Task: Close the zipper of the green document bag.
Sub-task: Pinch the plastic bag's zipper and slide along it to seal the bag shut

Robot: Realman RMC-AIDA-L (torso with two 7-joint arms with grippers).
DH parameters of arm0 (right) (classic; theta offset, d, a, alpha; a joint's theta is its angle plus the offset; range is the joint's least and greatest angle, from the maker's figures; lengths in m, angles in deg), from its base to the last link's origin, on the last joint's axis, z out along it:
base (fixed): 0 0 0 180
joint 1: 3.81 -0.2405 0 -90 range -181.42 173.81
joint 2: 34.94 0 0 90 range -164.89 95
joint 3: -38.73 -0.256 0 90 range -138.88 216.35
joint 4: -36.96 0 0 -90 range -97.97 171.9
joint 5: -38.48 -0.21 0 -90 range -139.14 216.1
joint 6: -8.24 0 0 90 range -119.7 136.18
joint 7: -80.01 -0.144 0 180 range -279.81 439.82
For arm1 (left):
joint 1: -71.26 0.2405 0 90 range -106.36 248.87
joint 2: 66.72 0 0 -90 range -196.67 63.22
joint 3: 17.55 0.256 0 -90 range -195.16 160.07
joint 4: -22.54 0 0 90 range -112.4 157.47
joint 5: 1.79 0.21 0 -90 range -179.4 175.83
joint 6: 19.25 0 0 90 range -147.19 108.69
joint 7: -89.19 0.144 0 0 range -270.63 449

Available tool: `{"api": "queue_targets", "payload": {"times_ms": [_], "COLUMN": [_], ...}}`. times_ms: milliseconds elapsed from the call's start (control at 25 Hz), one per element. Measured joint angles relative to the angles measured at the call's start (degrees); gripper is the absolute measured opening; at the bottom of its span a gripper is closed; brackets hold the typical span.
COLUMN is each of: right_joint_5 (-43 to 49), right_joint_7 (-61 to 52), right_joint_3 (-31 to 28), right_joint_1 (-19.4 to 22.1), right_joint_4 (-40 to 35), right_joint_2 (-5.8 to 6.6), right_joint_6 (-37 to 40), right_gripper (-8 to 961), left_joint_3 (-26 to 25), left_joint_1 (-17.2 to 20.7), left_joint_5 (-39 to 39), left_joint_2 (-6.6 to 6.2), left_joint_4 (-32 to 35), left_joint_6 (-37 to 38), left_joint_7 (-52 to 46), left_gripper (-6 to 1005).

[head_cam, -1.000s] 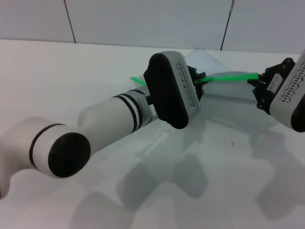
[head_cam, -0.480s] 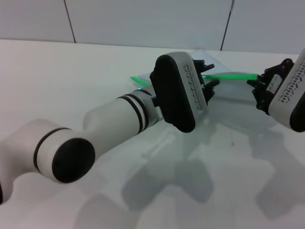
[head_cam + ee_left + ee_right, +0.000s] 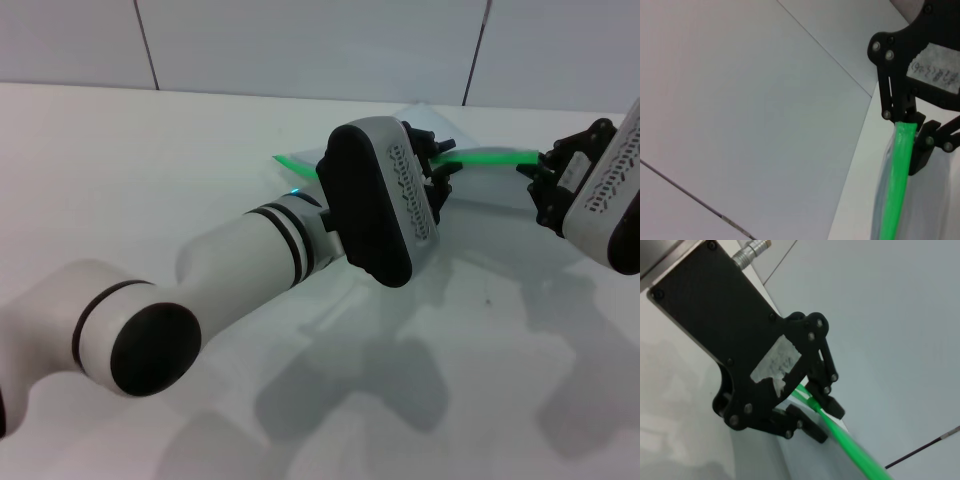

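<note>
We see the green document bag [image 3: 470,185] lying on the white table [image 3: 150,170] near the far wall, its translucent grey-blue sheet partly lifted along the one bright edge. The zipper [image 3: 490,158] runs along that edge as a thin green strip, stretched nearly level between our two arms. Our left gripper [image 3: 437,172] sits at the middle of the strip, behind the bulky black-and-white wrist housing, and in the right wrist view its fingers [image 3: 832,407] are partly open around the green strip — not clamped on the zipper. Our right gripper [image 3: 533,172] is at the strip's right-hand end, and the left wrist view shows its black fingers [image 3: 917,150] pinched over the tip of the green band, with the pale bag sheet hanging just beside it. The two grippers are well apart along the zipper, with a taut stretch of green between them. A shorter piece of green shows on the other side of the left wrist, toward the bag's left corner. We cannot make out the small slider tab — it is hidden.
</note>
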Motion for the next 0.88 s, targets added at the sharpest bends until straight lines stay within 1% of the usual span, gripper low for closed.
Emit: {"api": "queue_targets", "payload": {"times_ms": [400, 600, 880], "right_joint_5": [0.0, 0.0, 0.0], "right_joint_7": [0.07, 0.16, 0.24], "right_joint_3": [-0.6, -0.94, -1.45], "right_joint_1": [-0.01, -0.06, -0.34], "right_joint_4": [0.55, 1.2, 1.77], "right_joint_2": [0.0, 0.0, 0.0], "right_joint_6": [0.0, -0.02, -0.09], "right_gripper": [39, 38, 35], "left_joint_3": [-0.03, -0.04, -0.09], "left_joint_1": [2.58, 3.63, 4.48], "left_joint_5": [-0.07, 0.08, 0.1], "left_joint_2": [0.09, 0.02, -0.01], "left_joint_4": [-2.14, -3.64, -4.44], "left_joint_6": [0.01, 0.0, 0.0], "left_joint_7": [0.0, 0.0, 0.0], "left_gripper": [151, 156, 135]}}
